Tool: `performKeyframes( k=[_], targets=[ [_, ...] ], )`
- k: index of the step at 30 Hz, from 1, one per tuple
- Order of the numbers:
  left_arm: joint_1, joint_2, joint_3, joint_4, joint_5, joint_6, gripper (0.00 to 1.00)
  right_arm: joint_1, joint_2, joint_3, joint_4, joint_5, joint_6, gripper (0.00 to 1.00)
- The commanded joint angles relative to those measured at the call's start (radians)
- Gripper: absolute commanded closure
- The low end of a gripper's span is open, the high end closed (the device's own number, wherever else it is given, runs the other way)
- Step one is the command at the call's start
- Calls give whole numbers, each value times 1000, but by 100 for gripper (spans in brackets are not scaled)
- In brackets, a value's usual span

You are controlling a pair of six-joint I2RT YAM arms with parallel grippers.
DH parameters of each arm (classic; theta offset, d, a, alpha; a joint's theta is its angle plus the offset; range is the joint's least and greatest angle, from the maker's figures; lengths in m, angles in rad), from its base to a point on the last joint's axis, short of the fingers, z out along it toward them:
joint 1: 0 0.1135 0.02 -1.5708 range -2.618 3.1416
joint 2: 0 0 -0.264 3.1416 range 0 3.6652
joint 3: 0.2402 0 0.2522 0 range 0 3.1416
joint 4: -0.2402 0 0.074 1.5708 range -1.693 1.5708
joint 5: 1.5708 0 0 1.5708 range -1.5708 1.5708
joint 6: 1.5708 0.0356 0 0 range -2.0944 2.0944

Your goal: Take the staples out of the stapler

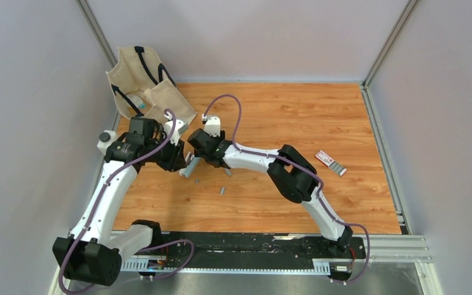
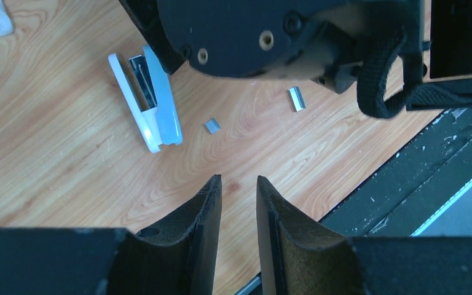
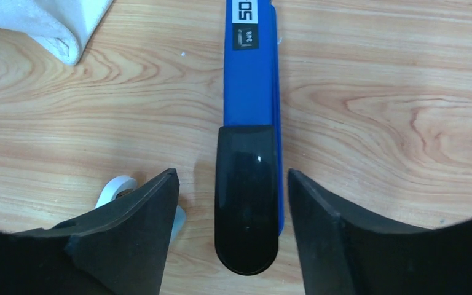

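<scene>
A light-blue and white stapler (image 2: 150, 104) lies hinged open on the wooden table, its metal channel showing; in the top view this stapler (image 1: 189, 167) sits between the two wrists. Two short silvery staples pieces (image 2: 212, 126) (image 2: 295, 98) lie loose near it, and the top view shows staples (image 1: 222, 190) further forward. My left gripper (image 2: 238, 181) hovers over bare wood, open by a narrow gap, holding nothing. A second, dark-blue stapler (image 3: 249, 92) with a black end lies between the fingers of my open right gripper (image 3: 232, 175), untouched on both sides.
A cream canvas bag (image 1: 141, 80) stands at the back left, its corner (image 3: 43, 21) close to the blue stapler. A small red-and-white box (image 1: 324, 158) lies at the right with a grey strip (image 1: 339, 168) beside it. A black rail (image 1: 252, 243) runs along the near edge.
</scene>
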Motion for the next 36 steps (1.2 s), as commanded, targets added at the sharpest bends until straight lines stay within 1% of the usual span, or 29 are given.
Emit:
performKeyframes(
  k=[1, 4, 7, 10, 11, 12, 13, 15, 16, 18, 20, 24, 30, 34, 35, 36],
  targets=[
    [7, -51, 8, -6, 17, 17, 64, -20, -124, -8, -9, 1, -8, 27],
    [5, -59, 15, -15, 16, 17, 64, -32, -225, -23, -41, -6, -51, 18],
    [7, -68, 26, -27, 3, 21, 64, -66, -361, -92, -67, -3, -85, 13],
    [5, -91, 37, -40, -15, 24, 64, -138, -505, -226, -114, 11, -86, 12],
    [5, -97, 38, -43, -20, 31, 64, -177, -559, -276, -139, 20, -80, 11],
    [5, -103, 40, -49, -21, 37, 64, -226, -610, -317, -174, 34, -60, 7],
    [5, -108, 44, -53, -26, 41, 64, -279, -647, -366, -203, 21, -37, 6],
    [7, -113, 50, -66, -34, 49, 64, -407, -716, -458, -254, -28, -4, 6],
    [5, -116, 52, -66, -37, 49, 64, -487, -751, -510, -259, -44, -3, 6],
    [7, -123, 46, -60, -32, 41, 64, -593, -797, -587, -259, -87, -11, 6],
    [5, -128, 43, -60, -18, 35, 64, -685, -817, -630, -268, -111, -16, 6],
    [5, -117, 47, -76, 0, 37, 64, -803, -820, -660, -266, -142, -22, 8],
    [7, -96, 38, -76, 9, 46, 64, -940, -757, -641, -294, -176, -10, 16],
    [5, -71, 35, -66, 23, 41, 64, -985, -715, -634, -309, -177, -8, 22],
    [7, -64, 37, -60, 25, 40, 64, -1027, -701, -634, -309, -188, -4, 23],
    [5, -56, 37, -57, 26, 37, 64, -1038, -688, -635, -312, -193, 1, 26]
  ],
)
